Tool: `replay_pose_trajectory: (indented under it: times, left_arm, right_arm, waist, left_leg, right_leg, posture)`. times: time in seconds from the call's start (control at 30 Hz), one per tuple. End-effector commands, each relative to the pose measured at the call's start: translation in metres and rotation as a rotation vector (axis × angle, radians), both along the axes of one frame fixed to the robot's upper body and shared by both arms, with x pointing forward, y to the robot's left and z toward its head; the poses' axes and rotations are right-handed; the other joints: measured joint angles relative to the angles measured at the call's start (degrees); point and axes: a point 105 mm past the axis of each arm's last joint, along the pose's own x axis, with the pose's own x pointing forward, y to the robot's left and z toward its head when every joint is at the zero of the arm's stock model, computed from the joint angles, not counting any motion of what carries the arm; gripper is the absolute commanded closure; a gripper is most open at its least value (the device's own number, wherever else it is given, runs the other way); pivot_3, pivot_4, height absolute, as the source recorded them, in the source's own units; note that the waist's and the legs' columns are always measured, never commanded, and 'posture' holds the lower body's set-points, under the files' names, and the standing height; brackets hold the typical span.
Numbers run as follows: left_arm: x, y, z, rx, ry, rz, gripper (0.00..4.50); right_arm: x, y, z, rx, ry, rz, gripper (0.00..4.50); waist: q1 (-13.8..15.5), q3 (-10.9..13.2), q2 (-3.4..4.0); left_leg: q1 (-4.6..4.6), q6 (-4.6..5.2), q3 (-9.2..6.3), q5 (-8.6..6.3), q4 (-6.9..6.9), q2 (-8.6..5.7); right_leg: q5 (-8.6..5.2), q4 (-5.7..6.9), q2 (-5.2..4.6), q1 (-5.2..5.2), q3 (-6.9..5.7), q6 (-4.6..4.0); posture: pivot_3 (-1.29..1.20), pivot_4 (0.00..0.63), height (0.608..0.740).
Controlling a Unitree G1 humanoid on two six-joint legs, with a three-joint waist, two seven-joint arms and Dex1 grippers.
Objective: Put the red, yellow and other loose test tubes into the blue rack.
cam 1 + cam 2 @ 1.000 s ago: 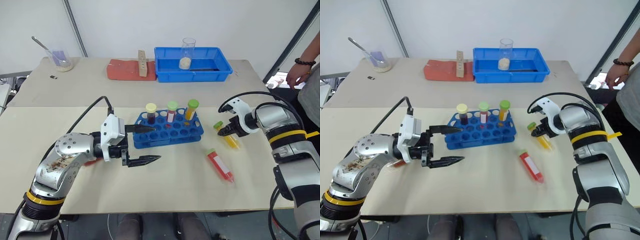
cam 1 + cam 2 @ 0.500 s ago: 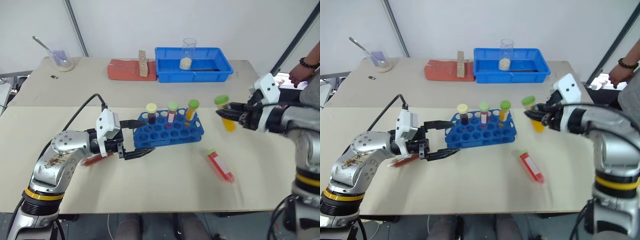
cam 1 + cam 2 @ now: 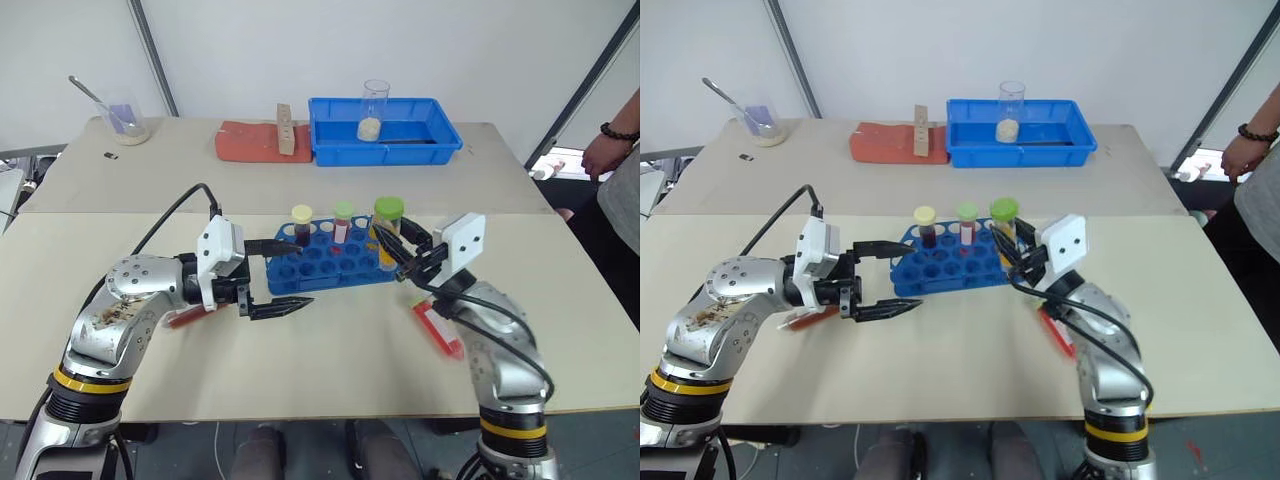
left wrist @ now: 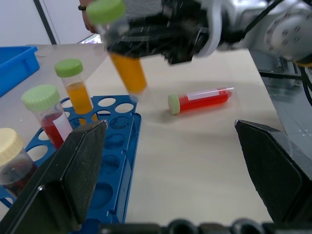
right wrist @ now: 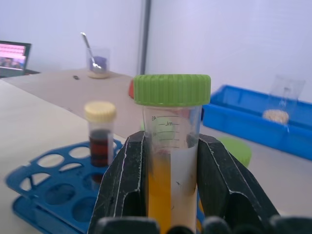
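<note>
The right gripper (image 5: 168, 195) squeezes the yellow tube (image 3: 387, 232) and holds it standing straight up, right above the near end of the blue rack (image 3: 330, 262), while the left gripper (image 3: 283, 276) waits with fingers apart beside the rack's other end.

A lab bench setup: capped test tubes (image 3: 343, 222) in a blue rack (image 3: 325, 262), a glass beaker (image 3: 375, 108) and a spoon-holding beaker (image 3: 124, 120) beyond the grippers.
</note>
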Motion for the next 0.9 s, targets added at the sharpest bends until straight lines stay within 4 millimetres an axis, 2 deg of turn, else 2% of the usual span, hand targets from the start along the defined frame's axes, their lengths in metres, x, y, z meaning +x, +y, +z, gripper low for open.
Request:
replay_pose_trajectory:
  times: [0.03,0.43,0.9]
  left_arm:
    - [-0.002,-0.005,0.01,-0.019,-0.038,-0.019,0.0]
    - [0.0,-0.004,0.018,-0.066,-0.031,0.005,0.0]
    - [0.008,0.008,0.022,-0.094,-0.047,0.123,0.0]
  right_arm:
    - [0.004,-0.005,0.011,0.013,-0.107,-0.053,3.51]
    - [0.02,-0.012,-0.004,0.034,-0.109,-0.115,3.51]
    - [0.021,0.006,-0.012,0.042,-0.117,-0.072,3.51]
  waist:
    - [0.0,0.0,0.0]
    - [-1.0,0.0,0.0]
    - [-1.2,0.0,0.0]
  left_leg:
    - [0.0,0.0,0.0,0.0,-0.01,0.0]
    - [0.0,0.0,-0.04,0.0,-0.03,0.0]
    - [0.0,0.0,-0.07,0.0,-0.03,0.02]
  right_leg:
    - [0.11,-0.01,0.0,0.0,0.0,-0.19]
    - [0.1,-0.02,0.0,0.01,0.0,-0.2]
    - [0.11,-0.03,0.02,0.02,0.0,-0.21]
  posture:
    - [0.0,0.15,0.74]
    - [0.0,0.15,0.74]
    - [0.0,0.15,0.74]
